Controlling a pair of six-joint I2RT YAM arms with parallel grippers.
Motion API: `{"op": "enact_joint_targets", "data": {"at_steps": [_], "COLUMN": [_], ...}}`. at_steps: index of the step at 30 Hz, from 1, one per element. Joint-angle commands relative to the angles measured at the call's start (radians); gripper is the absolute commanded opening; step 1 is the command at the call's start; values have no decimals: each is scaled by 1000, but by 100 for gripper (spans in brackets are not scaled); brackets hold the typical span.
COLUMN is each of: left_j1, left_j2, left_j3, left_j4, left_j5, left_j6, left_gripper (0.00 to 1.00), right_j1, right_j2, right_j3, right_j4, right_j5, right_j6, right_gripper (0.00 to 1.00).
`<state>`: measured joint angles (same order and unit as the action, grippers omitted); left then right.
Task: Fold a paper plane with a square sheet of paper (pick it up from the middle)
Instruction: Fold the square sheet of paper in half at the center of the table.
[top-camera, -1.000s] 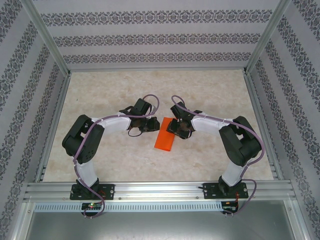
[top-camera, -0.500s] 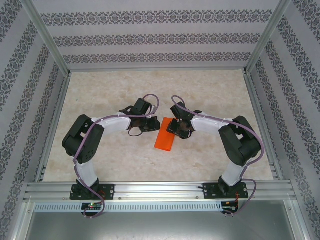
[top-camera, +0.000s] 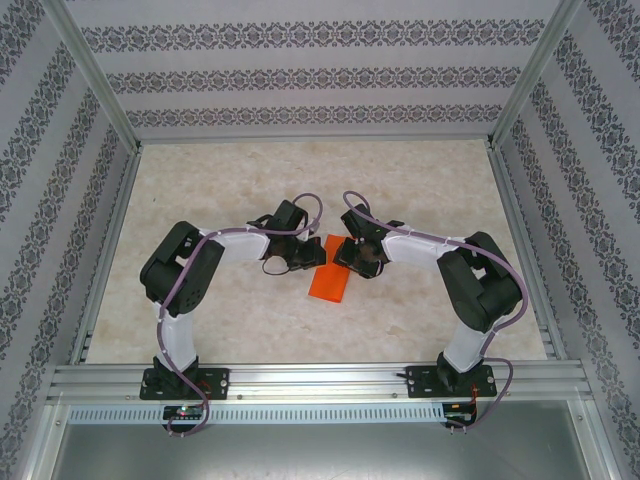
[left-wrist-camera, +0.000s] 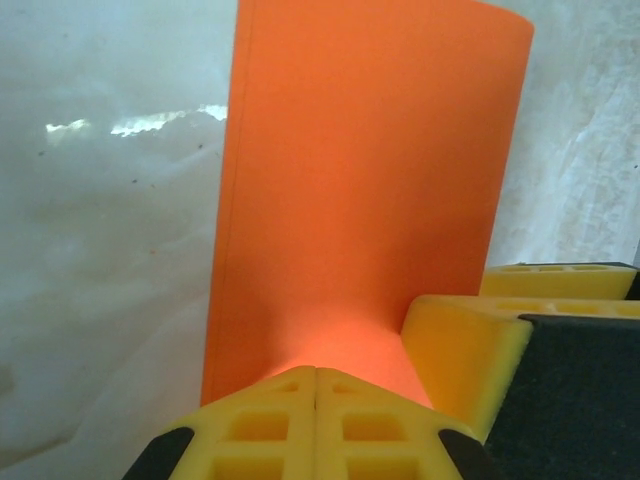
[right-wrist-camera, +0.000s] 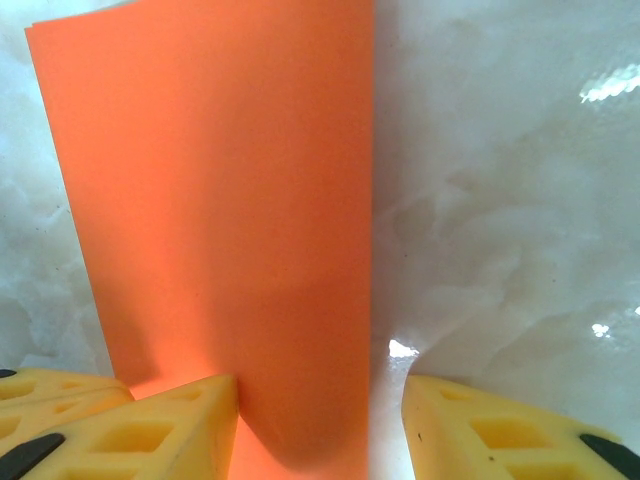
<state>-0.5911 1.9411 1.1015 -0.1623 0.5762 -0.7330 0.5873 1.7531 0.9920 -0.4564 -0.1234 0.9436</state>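
The square sheet of paper (top-camera: 328, 283) lies on the table as a narrow bright orange folded rectangle, between the two grippers. My left gripper (top-camera: 312, 256) is shut. Its yellow pads meet at the paper's left long edge, and no paper shows in the seam between them. The paper (left-wrist-camera: 370, 200) stretches away from those tips. My right gripper (top-camera: 350, 262) is open and straddles the long straight edge of the paper (right-wrist-camera: 220, 200). Its left finger (right-wrist-camera: 170, 420) stands over the paper and its right finger (right-wrist-camera: 480, 420) over bare table. One right-gripper finger (left-wrist-camera: 460, 350) sits close beside the left tips.
The pale marbled tabletop (top-camera: 250, 190) is framed by aluminium rails (top-camera: 320, 380), with patterned walls on three sides. Both arms bend inward, so their wrists nearly meet at the table's middle. Bare table lies behind and to both sides of the paper.
The left arm's elbow swung right and forward. Its gripper slid a little right onto the paper's left long edge and its jaws came fully together. The right arm and the paper stayed put.
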Motion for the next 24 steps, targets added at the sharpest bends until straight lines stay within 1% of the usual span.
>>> {"op": "enact_joint_targets", "data": {"at_steps": [1, 3, 12, 18, 22, 24], "left_j1": [-1, -2, -12, -16, -18, -16], "left_j2": [22, 33, 73, 85, 88, 91], "left_j3": [49, 66, 102, 95, 86, 83], "left_j4": [-11, -48, -150, -187, -193, -195], "left_j5": [13, 0, -46, -81, -95, -94], "left_j6": [0, 14, 67, 83, 89, 92], "left_gripper": [3, 0, 0, 0, 0, 0], "right_j1": [2, 3, 5, 4, 5, 5], "right_j2": [34, 35, 36, 31, -7, -57], "right_j3": [-10, -10, -5, -2, 16, 13], "right_j4": [-9, -8, -4, -2, -2, 25], "right_j5": [24, 22, 21, 15, 6, -2], "right_j6": [0, 1, 2, -2, -10, -13], "right_gripper": [48, 48, 48, 48, 51, 57]}}
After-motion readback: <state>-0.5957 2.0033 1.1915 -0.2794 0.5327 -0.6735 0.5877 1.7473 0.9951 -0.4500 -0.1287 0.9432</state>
